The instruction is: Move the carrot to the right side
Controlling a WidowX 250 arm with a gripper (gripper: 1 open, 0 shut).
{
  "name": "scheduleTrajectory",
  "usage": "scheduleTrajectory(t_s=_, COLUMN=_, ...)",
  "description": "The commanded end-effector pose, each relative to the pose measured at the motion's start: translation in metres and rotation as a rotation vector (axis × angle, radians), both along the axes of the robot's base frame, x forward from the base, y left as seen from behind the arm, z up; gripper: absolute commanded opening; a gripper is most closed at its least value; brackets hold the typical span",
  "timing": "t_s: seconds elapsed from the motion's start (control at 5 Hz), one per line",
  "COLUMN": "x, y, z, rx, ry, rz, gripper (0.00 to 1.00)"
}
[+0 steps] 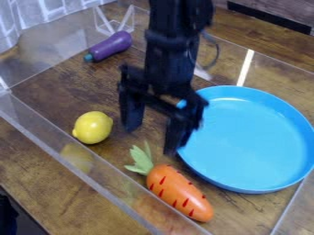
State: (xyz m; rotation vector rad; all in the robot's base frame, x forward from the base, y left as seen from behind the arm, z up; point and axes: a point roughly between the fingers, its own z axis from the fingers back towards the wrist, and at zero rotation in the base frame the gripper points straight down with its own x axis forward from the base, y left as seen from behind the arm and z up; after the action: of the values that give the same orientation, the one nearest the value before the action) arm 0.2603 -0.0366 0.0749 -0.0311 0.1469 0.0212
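Observation:
The carrot (pixel 179 192) lies at the front of the wooden table, orange with red dashes, its green top (pixel 140 161) pointing up-left. My black gripper (pixel 156 126) hangs pointing down just above and behind the leafy end, fingers spread wide and open, nothing between them. The left finger (pixel 130 113) is near the lemon (pixel 92 127); the right finger (pixel 182 133) stands at the plate's left rim.
A large blue plate (pixel 252 138) fills the right side. A yellow lemon sits left of the gripper. A purple eggplant (pixel 110 44) lies at the back left. Clear plastic walls (pixel 50 128) border the table's left and front.

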Motion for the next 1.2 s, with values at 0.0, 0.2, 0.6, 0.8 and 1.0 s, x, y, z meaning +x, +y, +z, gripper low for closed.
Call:
scheduleTrajectory(t_s=0.0, x=-0.001, y=-0.013, z=0.0, rx=-0.018, ry=-0.098, rz=0.055, gripper=1.0)
scheduleTrajectory(t_s=0.2, x=-0.002, y=-0.02, z=-0.019, rx=-0.031, ry=-0.121, rz=0.111, gripper=1.0)
scheduleTrajectory(t_s=0.6, x=0.002, y=-0.025, z=-0.044, rx=-0.035, ry=-0.148, rz=0.227, gripper=1.0)
scheduleTrajectory(t_s=0.8, x=0.004, y=-0.025, z=-0.046, rx=-0.036, ry=-0.151, rz=0.236, gripper=1.0)
scheduleTrajectory(t_s=1.0, x=0.007, y=-0.026, z=-0.048, rx=-0.039, ry=-0.152, rz=0.239, gripper=1.0)
